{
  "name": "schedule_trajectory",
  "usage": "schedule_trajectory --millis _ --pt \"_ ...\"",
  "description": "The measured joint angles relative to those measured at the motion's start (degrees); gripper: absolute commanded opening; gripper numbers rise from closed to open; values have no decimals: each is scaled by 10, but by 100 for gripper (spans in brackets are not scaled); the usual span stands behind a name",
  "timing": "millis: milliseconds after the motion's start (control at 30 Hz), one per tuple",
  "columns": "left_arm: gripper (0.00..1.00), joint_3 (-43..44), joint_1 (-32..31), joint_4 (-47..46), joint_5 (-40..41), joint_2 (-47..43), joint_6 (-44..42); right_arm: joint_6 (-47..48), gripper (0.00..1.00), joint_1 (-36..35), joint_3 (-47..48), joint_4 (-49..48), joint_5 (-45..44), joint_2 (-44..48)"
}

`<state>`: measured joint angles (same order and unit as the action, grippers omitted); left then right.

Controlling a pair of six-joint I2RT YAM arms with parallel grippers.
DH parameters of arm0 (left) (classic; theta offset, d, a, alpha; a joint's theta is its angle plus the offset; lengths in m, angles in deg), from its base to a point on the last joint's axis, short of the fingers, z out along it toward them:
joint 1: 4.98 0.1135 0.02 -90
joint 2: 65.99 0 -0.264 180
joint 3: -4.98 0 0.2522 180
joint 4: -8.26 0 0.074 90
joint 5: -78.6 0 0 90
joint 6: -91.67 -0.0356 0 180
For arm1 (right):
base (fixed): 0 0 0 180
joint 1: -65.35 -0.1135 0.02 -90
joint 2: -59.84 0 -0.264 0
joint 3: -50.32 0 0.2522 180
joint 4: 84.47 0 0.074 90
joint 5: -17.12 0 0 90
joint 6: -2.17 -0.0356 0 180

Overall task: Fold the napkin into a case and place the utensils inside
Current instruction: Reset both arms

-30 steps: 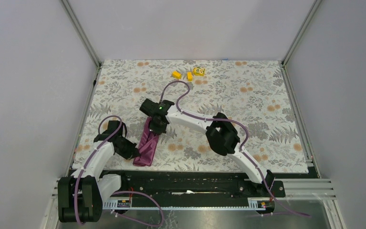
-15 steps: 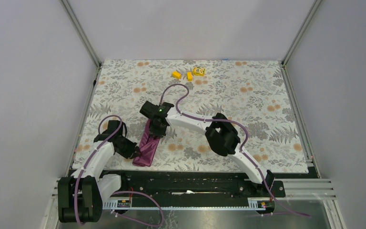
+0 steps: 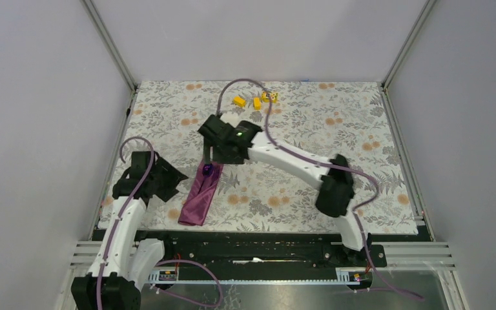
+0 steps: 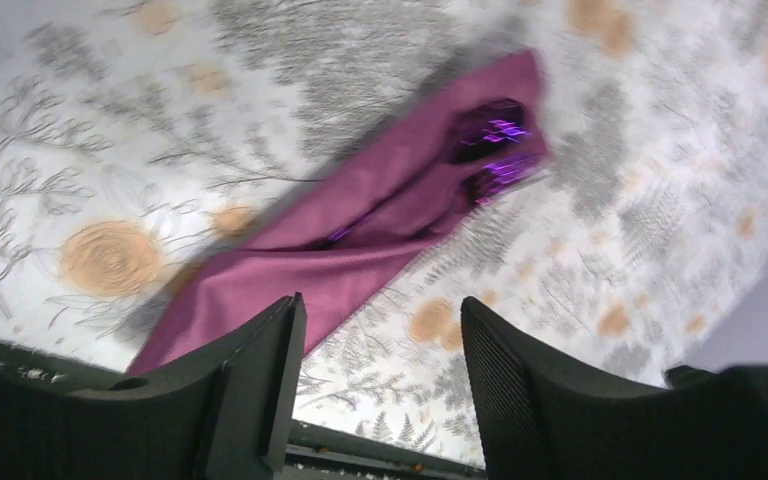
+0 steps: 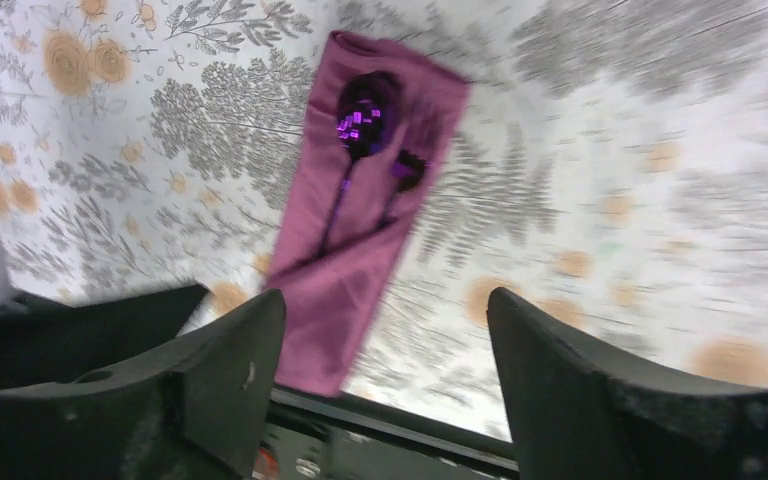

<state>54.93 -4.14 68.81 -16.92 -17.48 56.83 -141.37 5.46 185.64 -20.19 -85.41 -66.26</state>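
The plum napkin lies folded into a narrow case (image 3: 199, 199) near the table's front edge, left of centre. The dark purple utensils' heads (image 3: 207, 170) stick out of its far end. In the right wrist view the spoon (image 5: 363, 108) and fork (image 5: 406, 170) lie side by side in the case (image 5: 345, 260). The left wrist view shows the same case (image 4: 360, 235) with the spoon bowl (image 4: 488, 128). My left gripper (image 3: 173, 180) (image 4: 380, 305) hangs open to the left of the case, holding nothing. My right gripper (image 3: 215, 152) (image 5: 385, 295) is open above the case's far end, also holding nothing.
Three small yellow blocks (image 3: 256, 100) sit at the back of the floral tablecloth (image 3: 336, 129). The black front rail (image 3: 265, 236) runs just below the case's near end. Grey walls enclose the table on three sides.
Both grippers have opened and let go of the case. The right arm rose and drew back toward the far side; the left arm lifted and moved toward the far side too.
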Motion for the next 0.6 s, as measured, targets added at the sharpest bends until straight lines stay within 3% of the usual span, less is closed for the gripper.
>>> schedule_trajectory --millis 167,300,367,433,600 --pt "80 63 1 -51 -109 -35 -97 156 98 3 -183 -38 -102 255" --pt "81 122 1 -113 -214 -63 -162 273 100 6 -328 -83 -161 515" --pt "86 185 0 -127 -259 -53 -199 313 100 6 -346 -91 -189 626" --pt "97 255 -4 -135 -290 -32 -233 341 100 6 -345 -97 -212 699" --pt "99 441 -38 -152 -338 35 -298 401 100 7 -275 -85 -277 814"
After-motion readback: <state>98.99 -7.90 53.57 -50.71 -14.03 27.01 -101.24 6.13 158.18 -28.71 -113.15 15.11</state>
